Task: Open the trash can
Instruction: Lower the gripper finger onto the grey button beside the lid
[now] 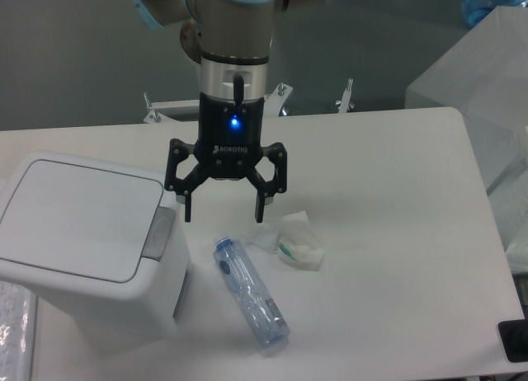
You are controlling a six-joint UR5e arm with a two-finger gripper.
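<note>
Camera view shows the trash can (87, 249) at the left of the surface (396, 232), and its lid (74, 218) is shut flat. The gripper (224, 219) hangs just right of it with jaws wide open, holding nothing. The grey button (157, 232) is not pressed yet, so opening is all left to do.

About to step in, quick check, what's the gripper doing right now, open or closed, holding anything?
Gripper: open, jaws spread wide, holding nothing.
</note>
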